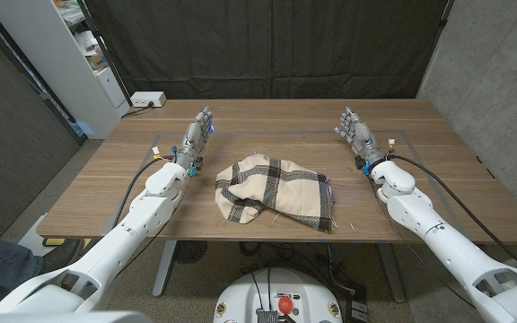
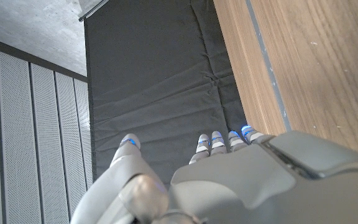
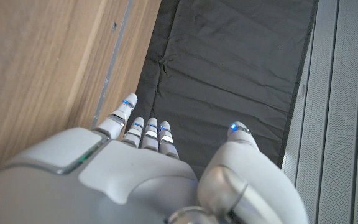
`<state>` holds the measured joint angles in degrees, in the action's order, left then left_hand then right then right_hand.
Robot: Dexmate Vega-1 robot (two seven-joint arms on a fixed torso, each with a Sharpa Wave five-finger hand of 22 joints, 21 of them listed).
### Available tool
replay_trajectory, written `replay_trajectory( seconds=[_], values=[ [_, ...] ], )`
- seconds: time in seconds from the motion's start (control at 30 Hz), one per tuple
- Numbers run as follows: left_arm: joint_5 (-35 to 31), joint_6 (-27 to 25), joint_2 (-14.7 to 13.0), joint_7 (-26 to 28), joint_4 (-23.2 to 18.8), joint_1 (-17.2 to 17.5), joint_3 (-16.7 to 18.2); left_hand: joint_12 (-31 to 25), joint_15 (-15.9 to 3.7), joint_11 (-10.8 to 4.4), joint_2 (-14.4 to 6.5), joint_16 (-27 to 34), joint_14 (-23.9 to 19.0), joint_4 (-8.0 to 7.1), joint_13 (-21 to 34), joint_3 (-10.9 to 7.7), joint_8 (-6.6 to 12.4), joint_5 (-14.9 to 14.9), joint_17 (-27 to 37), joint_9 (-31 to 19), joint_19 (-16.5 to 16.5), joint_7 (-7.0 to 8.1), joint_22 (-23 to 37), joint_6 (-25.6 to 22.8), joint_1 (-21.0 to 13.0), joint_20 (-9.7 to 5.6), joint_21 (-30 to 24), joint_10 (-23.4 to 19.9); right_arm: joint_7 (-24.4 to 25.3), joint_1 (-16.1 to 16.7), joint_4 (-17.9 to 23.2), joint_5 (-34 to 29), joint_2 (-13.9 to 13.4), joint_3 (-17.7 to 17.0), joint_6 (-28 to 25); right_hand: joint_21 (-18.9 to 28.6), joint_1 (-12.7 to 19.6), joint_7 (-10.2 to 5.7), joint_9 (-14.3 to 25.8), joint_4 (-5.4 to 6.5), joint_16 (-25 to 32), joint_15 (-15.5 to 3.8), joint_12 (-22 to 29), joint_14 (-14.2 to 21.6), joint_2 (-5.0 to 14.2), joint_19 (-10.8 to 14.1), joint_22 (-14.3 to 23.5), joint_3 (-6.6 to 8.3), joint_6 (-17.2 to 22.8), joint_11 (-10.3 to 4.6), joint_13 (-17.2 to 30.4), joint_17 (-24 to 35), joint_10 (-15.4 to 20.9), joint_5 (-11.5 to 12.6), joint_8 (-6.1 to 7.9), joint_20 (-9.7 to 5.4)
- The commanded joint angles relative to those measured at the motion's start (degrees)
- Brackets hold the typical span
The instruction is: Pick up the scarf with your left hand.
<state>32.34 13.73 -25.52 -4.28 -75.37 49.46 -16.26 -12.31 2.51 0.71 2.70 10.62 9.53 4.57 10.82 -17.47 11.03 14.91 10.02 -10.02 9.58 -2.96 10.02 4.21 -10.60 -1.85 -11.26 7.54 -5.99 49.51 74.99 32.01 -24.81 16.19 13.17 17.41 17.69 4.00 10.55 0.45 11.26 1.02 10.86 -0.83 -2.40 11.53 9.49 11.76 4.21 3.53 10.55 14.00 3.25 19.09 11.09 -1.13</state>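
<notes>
My left hand (image 1: 196,139) stands released, fingers apart, above the desk (image 1: 420,193). The scarf (image 1: 276,190) lies crumpled just inboard of it, nearer me, so I judge a short reach remains.

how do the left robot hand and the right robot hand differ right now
The left robot hand stands on the scarf's left side, the right robot hand on its right. In the head view the left one looks slimmer, seen more edge-on, while the right one shows a broader face. Both are empty, fingers reaching toward the table's far edge, neither touching the scarf.
</notes>
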Motion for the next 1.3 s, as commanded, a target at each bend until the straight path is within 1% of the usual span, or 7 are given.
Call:
replay_trajectory(
  seconds=[0.03, 0.13, 0.27, 0.53, 0.73, 0.9, 1.3],
  values=[
    [-14.5, -5.68, 11.84, -8.56, -1.27, 2.02, 14.5, -0.12, 0.12, 0.22, -0.21, 0.24, 1.52, 0.05, 0.12, -0.41, 0.34, 0.39, 0.3, -0.16, 1.71, -0.17, 0.16, 0.39, -0.59, -0.21, -0.3, 0.8, -11.5, 1.94, 2.26, -21.02, 18.51, -21.26, -6.47, 0.07, 0.45, 0.22, 0.3, -0.04, 0.38, 0.26, 0.33, -0.13, -0.09, 0.25, 0.08, 0.43, 0.24, 0.49, 0.15, 0.03, 0.04, 0.26, 0.31, 0.05],
    [-17.64, -6.58, 14.63, -10.61, -1.75, 2.19, 17.44, -0.18, 0.43, 0.67, -0.32, 0.24, 1.46, 0.12, 0.12, -0.43, 0.35, 0.37, 0.3, -0.17, 1.72, -0.94, 0.16, 0.19, -0.69, -0.04, -0.27, 0.54, -14.19, 1.7, 2.77, -25.28, 21.9, -24.8, -7.12, -0.01, 0.47, 0.2, 0.3, -0.06, 0.39, 0.26, 0.33, -0.12, -0.03, 0.29, 0.09, 0.44, 0.21, 0.5, 0.15, -0.01, 0.06, 0.26, 0.29, 0.03],
    [-21.12, -7.01, 17.61, -13.14, -2.32, 2.36, 20.6, -0.2, 0.52, 0.8, -0.37, 0.24, 1.42, 0.15, 0.12, -0.43, 0.34, 0.36, 0.3, -0.17, 1.66, -0.95, 0.17, 0.14, -0.73, -0.06, -0.28, 0.46, -16.99, 1.28, 3.02, -29.58, 25.49, -28.58, -7.47, -0.14, 0.48, 0.22, 0.3, -0.08, 0.39, 0.3, 0.3, -0.13, 0.03, 0.33, 0.09, 0.44, 0.24, 0.37, 0.16, -0.07, -0.02, 0.25, 0.3, 0.06],
    [-25.4, -7.94, 21.97, -17.43, -3.46, 2.47, 25.07, -0.22, 0.7, 0.94, -0.51, 0.27, 1.26, 0.23, 0.11, -0.46, 0.28, 0.34, 0.3, -0.17, 1.62, -1.0, 0.17, 0.09, -0.87, 0.0, -0.26, 0.28, -21.02, 0.35, 2.94, -34.72, 30.13, -33.81, -7.31, -0.38, 0.49, 0.24, 0.3, -0.13, 0.4, 0.31, 0.3, -0.09, 0.06, 0.34, 0.09, 0.41, 0.21, 0.55, 0.16, -0.17, 0.02, 0.25, 0.27, 0.04],
    [-28.29, -8.02, 23.79, -19.44, -5.77, 3.27, 26.99, -0.16, 0.98, 1.2, -0.61, 0.27, 1.2, 0.31, 0.11, -0.47, 0.26, 0.31, 0.3, -0.18, 1.6, -1.17, 0.17, -0.02, -0.98, 0.11, -0.24, 0.29, -22.73, 0.07, 3.37, -37.03, 32.26, -36.09, -7.23, -0.58, 0.48, 0.23, 0.3, -0.15, 0.39, 0.33, 0.29, -0.12, 0.09, 0.35, 0.1, 0.38, 0.29, 0.65, 0.17, -0.26, 0.01, 0.24, 0.28, 0.09],
    [-29.74, -8.05, 24.93, -20.84, -6.85, 3.66, 28.3, -0.17, 1.05, 1.32, -0.68, 0.28, 1.14, 0.36, 0.11, -0.48, 0.22, 0.29, 0.3, -0.18, 1.63, -1.14, 0.18, -0.02, -1.05, 0.26, -0.21, 0.2, -23.69, -0.03, 3.83, -38.34, 33.43, -37.27, -7.35, -0.7, 0.46, 0.19, 0.3, -0.16, 0.39, 0.35, 0.28, -0.12, 0.11, 0.35, 0.1, 0.36, 0.31, 0.64, 0.17, -0.3, -0.03, 0.23, 0.28, 0.12],
    [-31.74, -7.47, 26.75, -23.2, -8.85, 4.44, 30.13, -0.18, 1.13, 1.22, -0.84, 0.3, 0.98, 0.46, 0.11, -0.51, 0.22, 0.23, 0.31, -0.19, 1.59, -1.34, 0.18, -0.22, -1.22, 0.59, -0.2, 0.02, -25.03, -0.16, 4.04, -39.77, 34.99, -38.88, -6.94, -1.05, 0.42, 0.11, 0.3, -0.19, 0.39, 0.43, 0.28, -0.13, 0.18, 0.38, 0.11, 0.31, 0.35, 0.61, 0.17, -0.43, -0.02, 0.21, 0.27, 0.17]
  ],
)
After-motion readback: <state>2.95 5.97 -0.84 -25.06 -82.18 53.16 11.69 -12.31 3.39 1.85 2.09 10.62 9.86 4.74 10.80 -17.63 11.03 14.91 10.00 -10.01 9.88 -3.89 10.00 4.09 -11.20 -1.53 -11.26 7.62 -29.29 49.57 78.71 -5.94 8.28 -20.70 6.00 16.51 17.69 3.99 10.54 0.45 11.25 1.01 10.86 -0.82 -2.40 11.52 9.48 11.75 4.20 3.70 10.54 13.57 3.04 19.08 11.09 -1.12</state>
